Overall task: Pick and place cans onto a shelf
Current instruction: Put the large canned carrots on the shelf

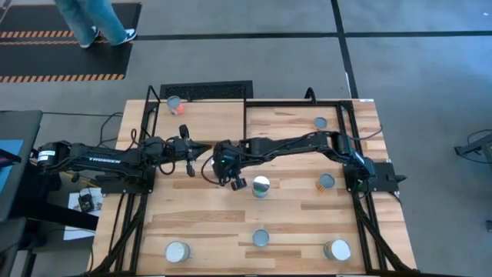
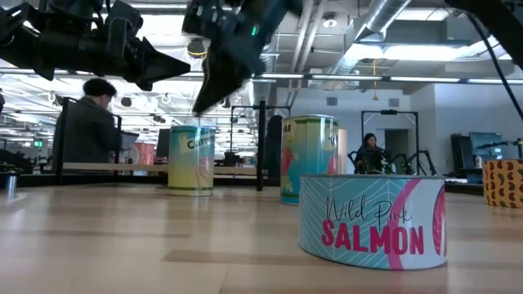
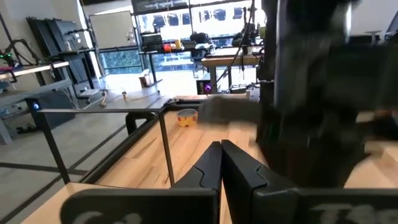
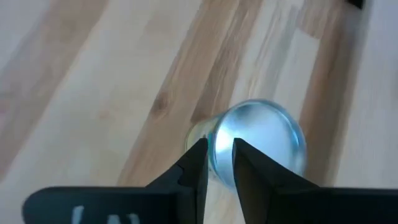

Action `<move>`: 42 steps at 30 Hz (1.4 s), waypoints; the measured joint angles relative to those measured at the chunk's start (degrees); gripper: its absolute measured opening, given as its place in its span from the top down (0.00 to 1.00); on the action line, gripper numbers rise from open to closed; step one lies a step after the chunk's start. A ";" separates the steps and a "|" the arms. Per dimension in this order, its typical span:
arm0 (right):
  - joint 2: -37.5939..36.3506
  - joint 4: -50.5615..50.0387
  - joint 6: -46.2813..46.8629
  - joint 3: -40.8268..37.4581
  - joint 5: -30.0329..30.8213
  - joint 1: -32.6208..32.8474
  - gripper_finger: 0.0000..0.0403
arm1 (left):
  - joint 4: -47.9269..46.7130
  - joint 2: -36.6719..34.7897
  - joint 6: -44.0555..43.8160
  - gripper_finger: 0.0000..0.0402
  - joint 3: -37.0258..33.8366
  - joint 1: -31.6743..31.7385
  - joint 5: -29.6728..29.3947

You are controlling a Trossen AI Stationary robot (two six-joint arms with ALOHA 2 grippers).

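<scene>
My right gripper (image 1: 221,165) hangs above a yellow-labelled can with a silver top (image 4: 264,138), fingers pointing down with only a narrow gap between them, clear of the can. This can stands upright on the wood (image 2: 192,159) and shows partly under the arm in the high view (image 1: 207,161). My left gripper (image 1: 201,148) is shut and empty, held level in the air just left of it (image 3: 221,149). One can (image 1: 175,104) stands on the pale shelf (image 1: 223,115) at the far left. Other cans stand about the table.
Cans stand at the table's middle (image 1: 261,186), far right (image 1: 320,122), right (image 1: 326,181) and near edge (image 1: 177,251), (image 1: 260,237), (image 1: 337,250). Black rods (image 1: 246,119) edge the shelf. The two arms nearly meet. A person (image 1: 100,23) stands beyond the far edge.
</scene>
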 joint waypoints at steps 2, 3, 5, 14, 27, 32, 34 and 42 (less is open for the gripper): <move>-2.48 -0.08 -0.06 0.87 0.06 0.22 0.76 | -0.34 0.00 -0.02 1.00 -0.02 0.00 0.02; -4.26 -1.83 -0.17 0.88 0.02 0.42 0.77 | -0.50 0.00 0.00 1.00 0.00 0.00 0.02; -6.66 -6.03 -0.20 0.82 -0.13 0.43 0.81 | -0.97 0.00 -0.01 1.00 0.00 0.00 0.48; -23.70 -0.59 1.78 -19.55 -4.23 -4.02 0.97 | -5.17 0.48 0.22 1.00 0.86 -0.06 9.24; -47.51 49.35 7.40 -64.05 -7.57 -10.45 0.99 | -19.71 7.02 -0.20 1.00 9.97 -2.77 4.33; -50.34 63.53 9.06 -73.33 -11.30 -15.12 0.99 | -23.56 11.06 -1.08 1.00 14.29 -3.95 3.72; -51.37 65.89 9.60 -75.65 -12.17 -17.02 0.99 | -26.93 12.32 -1.98 1.00 16.14 -4.29 3.59; -53.56 76.74 10.86 -83.73 -19.09 -25.13 0.98 | -36.33 15.97 -3.68 1.00 22.87 -6.14 1.00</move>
